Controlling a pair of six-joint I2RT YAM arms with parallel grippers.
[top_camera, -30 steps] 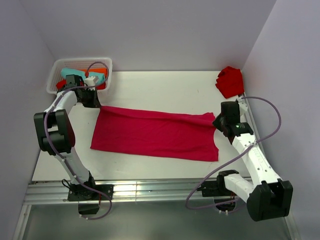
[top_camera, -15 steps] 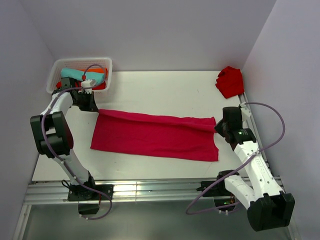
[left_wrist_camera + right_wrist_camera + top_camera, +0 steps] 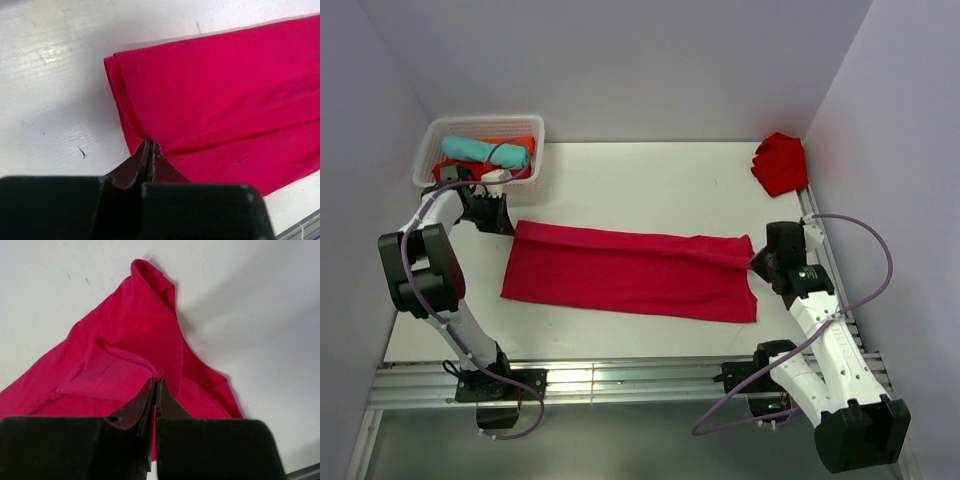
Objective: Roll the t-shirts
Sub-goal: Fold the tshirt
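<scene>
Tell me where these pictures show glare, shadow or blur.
Top external: even light, sharp, glare on the metal rail. Left wrist: bright sheen on the table, crimson t-shirt sharp, left pincer base blurred and dark. Right wrist: soft shadow on the table beside the crimson t-shirt, right pincer base blurred.

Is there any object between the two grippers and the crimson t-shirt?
No. The left gripper and the right gripper each pinch an edge of the crimson t-shirt directly; nothing visible lies between.

White surface (image 3: 640, 175), scuffed. On it: crimson t-shirt (image 3: 630, 272) folded into a long flat band, centre; scarlet bundle (image 3: 781, 163), far right corner; white basket (image 3: 485, 121), far left corner.
</scene>
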